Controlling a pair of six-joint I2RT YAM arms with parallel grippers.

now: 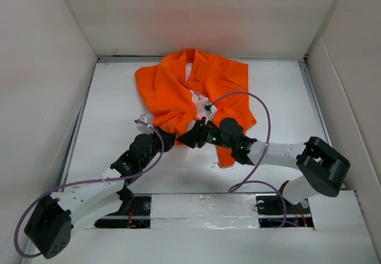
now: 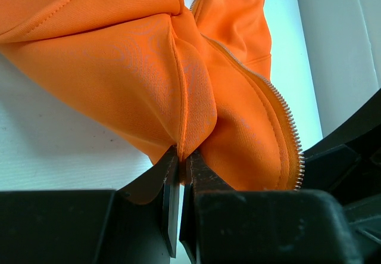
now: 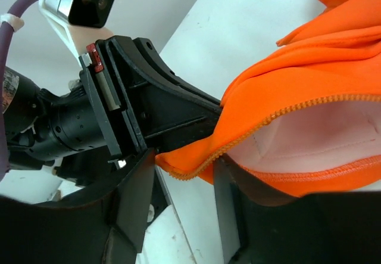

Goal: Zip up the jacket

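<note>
The orange jacket (image 1: 178, 88) lies spread at the back middle of the white table, its front open and its lower hem toward the arms. My left gripper (image 1: 171, 137) is at the hem; in the left wrist view it (image 2: 183, 158) is shut on a fold of the orange fabric (image 2: 131, 67), beside the silvery zipper teeth (image 2: 284, 112). My right gripper (image 1: 195, 137) faces it closely. In the right wrist view it (image 3: 184, 164) is open, with the jacket's bottom zipper corner (image 3: 196, 160) between the fingers and the pale lining (image 3: 309, 136) showing.
White walls (image 1: 47, 67) enclose the table on three sides. Purple cables (image 1: 262, 115) loop over both arms, one above the jacket's right side. The left gripper's black body (image 3: 149, 106) fills the space just beyond my right fingers. A taped strip (image 1: 202, 207) runs along the near edge.
</note>
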